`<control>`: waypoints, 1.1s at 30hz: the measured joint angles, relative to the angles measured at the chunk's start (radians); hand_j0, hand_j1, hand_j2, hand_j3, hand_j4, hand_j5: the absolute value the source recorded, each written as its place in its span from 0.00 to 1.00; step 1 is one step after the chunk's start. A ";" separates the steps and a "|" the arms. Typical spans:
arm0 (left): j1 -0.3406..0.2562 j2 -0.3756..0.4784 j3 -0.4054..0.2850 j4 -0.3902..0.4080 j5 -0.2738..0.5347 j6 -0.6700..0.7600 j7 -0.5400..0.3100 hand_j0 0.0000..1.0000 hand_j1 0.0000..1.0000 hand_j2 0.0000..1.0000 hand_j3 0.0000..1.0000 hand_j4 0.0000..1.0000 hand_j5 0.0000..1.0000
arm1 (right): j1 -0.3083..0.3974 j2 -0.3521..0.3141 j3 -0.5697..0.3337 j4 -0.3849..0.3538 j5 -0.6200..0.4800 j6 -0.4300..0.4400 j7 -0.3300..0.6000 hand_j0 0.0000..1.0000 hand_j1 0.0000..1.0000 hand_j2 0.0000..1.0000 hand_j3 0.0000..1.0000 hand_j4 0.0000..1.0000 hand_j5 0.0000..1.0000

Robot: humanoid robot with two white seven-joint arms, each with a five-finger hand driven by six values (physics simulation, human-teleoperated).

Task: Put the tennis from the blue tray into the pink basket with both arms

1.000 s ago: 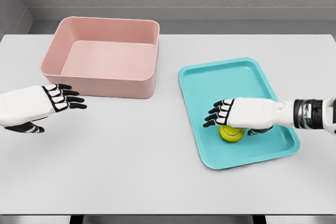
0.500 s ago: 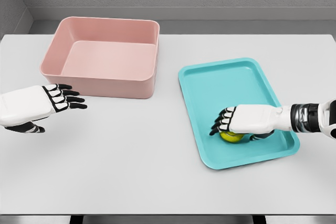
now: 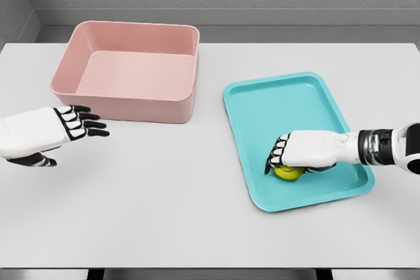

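Nearest: right white five-finger hand (image 3: pixel 303 152) curled down over yellow-green tennis ball (image 3: pixel 287 172) in shallow blue plastic tray (image 3: pixel 262 100). Left hand (image 3: pixel 49 132) idle, fingers spread. Farther: empty pink rectangular basket (image 3: pixel 128 100). Risk: ball squirting sideways from a top-heavy, shallow grip.

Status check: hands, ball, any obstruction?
Right hand curled over tennis ball, still in blue tray. Left hand open, idle at table's left. Pink basket unobstructed.
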 measured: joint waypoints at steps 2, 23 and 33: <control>0.000 0.000 0.000 0.000 0.000 0.000 0.000 1.00 1.00 1.00 1.00 1.00 1.00 | 0.000 0.001 -0.001 0.000 0.001 0.000 0.000 0.64 0.64 0.64 0.64 0.64 0.64; 0.003 -0.002 0.000 0.000 0.000 0.000 0.000 1.00 1.00 1.00 1.00 1.00 1.00 | -0.009 -0.005 -0.082 -0.034 -0.030 -0.001 -0.003 0.53 0.53 0.53 0.53 0.53 0.53; 0.003 -0.002 -0.001 0.000 0.000 0.000 0.000 1.00 1.00 1.00 1.00 1.00 1.00 | -0.058 0.067 -0.105 -0.093 -0.035 -0.001 -0.002 0.52 0.52 0.52 0.52 0.52 0.52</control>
